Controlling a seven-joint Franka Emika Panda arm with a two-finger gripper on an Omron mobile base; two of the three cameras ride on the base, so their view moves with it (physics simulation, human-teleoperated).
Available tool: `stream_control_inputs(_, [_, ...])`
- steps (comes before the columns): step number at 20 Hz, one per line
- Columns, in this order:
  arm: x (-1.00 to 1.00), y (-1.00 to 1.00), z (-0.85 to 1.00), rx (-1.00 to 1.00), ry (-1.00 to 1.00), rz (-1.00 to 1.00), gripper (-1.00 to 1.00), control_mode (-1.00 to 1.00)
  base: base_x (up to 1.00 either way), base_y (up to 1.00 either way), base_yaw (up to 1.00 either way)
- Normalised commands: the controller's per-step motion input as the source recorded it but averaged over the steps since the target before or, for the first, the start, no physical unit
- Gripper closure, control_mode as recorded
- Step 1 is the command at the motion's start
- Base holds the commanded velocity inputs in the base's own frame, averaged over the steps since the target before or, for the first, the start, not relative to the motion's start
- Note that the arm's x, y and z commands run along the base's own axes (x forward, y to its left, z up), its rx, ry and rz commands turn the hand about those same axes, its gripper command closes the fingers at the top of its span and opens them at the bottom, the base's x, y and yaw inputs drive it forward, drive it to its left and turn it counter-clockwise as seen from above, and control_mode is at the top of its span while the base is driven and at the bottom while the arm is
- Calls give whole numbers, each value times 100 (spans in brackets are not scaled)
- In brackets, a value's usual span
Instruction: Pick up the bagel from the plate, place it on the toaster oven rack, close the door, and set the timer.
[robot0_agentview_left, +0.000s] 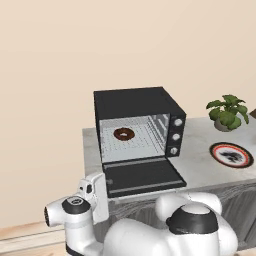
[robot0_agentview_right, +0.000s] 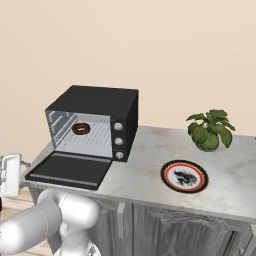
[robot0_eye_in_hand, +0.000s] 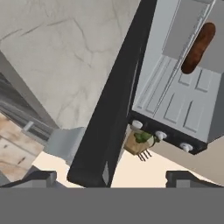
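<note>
— How is the claw (robot0_eye_in_hand: 113, 178) held?

— It is spread wide: its two dark fingertips (robot0_eye_in_hand: 41, 177) are seen far apart at the bottom of the hand view, and nothing is gripped between them. In the left base view it is held low, in front of the counter (robot0_agentview_left: 200, 170).

— What is found nearest to it?

— The door (robot0_agentview_left: 142, 177), folded down flat and fully open. Its dark edge is seen just ahead of the claw, in line with the gap between the tips. Whether it is touched cannot be told, since the view is steep.

— And the bagel?

— The bagel (robot0_agentview_left: 124, 133) is laid on the rack (robot0_agentview_left: 145, 140) inside the black oven (robot0_agentview_left: 135, 102), beyond the door from the claw and towards the back of the rack. Three knobs (robot0_agentview_left: 176, 136) are set on the oven's front, on the side away from the claw.

— The plate?

— The plate (robot0_agentview_left: 230, 154) is left bare on the counter, well apart from the claw, past the oven's knob side. A potted plant (robot0_agentview_left: 229, 112) is stood just behind it.
</note>
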Motion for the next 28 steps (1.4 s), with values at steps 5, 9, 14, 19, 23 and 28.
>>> stream_control_inputs(5, [20,0,-19,-2,2,5,-100,-100,0,0,0])
stream_control_inputs(9, [25,0,-9,-1,0,5,-100,-100,0,0,0])
stream_control_inputs(14, [28,0,-3,0,0,6,-100,-100,0,0,0])
stream_control_inputs(19, [13,0,9,0,0,4,-100,-100,0,0,0])
stream_control_inputs(23, [0,0,40,0,0,3,-100,-100,0,0,0])
stream_control_inputs(28, [2,0,65,0,0,1,-100,-100,0,0,0])
